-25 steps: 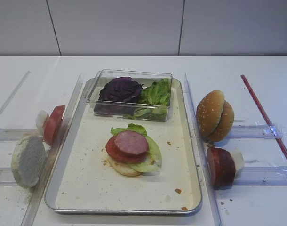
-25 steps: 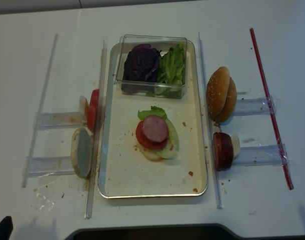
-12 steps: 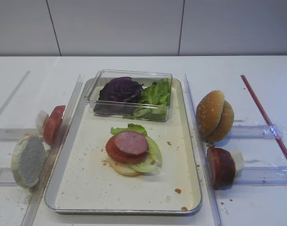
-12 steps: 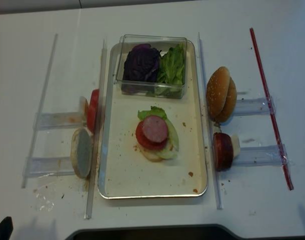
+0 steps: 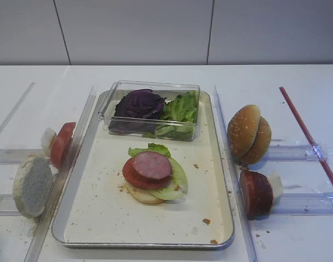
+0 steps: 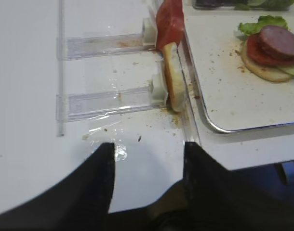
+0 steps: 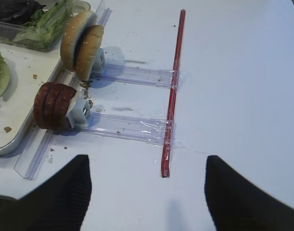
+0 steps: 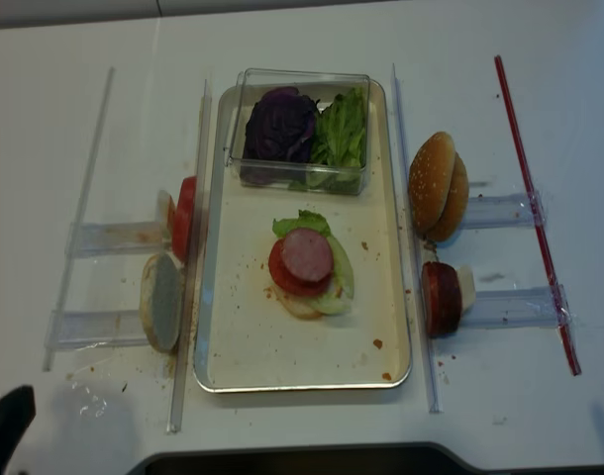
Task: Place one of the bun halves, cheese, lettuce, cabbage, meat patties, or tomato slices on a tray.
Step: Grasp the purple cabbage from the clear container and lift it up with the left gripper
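The silver tray (image 5: 109, 215) holds a stack: a bun half (image 5: 140, 195), a tomato slice (image 5: 132, 176), a meat patty (image 5: 152, 165) and lettuce (image 5: 151, 148). Purple cabbage (image 5: 139, 103) and more lettuce (image 5: 180, 108) lie in a clear box (image 5: 150, 128) at the tray's far end. Left of the tray stand a tomato slice (image 6: 170, 21) and a pale bun half (image 6: 175, 77). To its right stand sesame bun halves (image 7: 82, 43) and meat patties (image 7: 53, 106). Cheese is out of view. My left gripper (image 6: 147, 150) is open and empty near the table's front left. My right gripper (image 7: 147, 166) is open over bare table.
Clear plastic racks (image 5: 297, 203) and long rails (image 5: 235, 180) flank the tray on both sides. A red strip (image 5: 308, 136) runs along the right racks' outer ends. Crumbs and a shiny film patch (image 6: 108, 132) lie ahead of the left fingers.
The left gripper has come further into the bottom left corner of the realsense view. The food has not moved.
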